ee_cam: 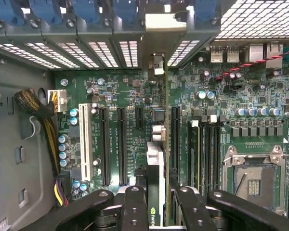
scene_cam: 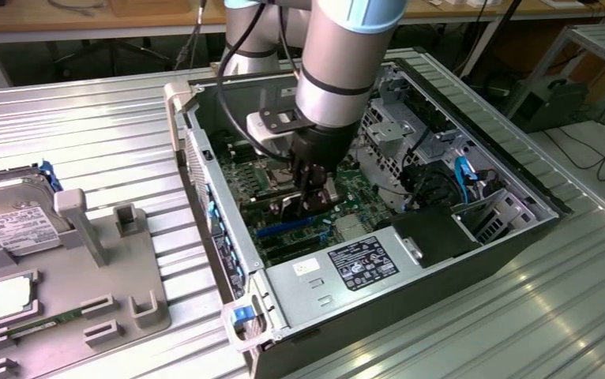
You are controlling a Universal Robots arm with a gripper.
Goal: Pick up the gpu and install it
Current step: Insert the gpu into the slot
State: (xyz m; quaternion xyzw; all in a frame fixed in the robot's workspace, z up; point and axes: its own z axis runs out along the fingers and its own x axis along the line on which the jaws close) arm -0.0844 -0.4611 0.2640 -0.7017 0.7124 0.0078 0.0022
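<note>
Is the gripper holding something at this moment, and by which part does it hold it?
Yes, the gpu. The gripper pinches the card's two flat faces between its fingers, well away from the silver bracket.

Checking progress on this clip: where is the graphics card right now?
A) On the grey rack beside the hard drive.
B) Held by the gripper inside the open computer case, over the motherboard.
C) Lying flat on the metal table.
B: the gripper clamps the graphics card edge-on above the motherboard.
</note>
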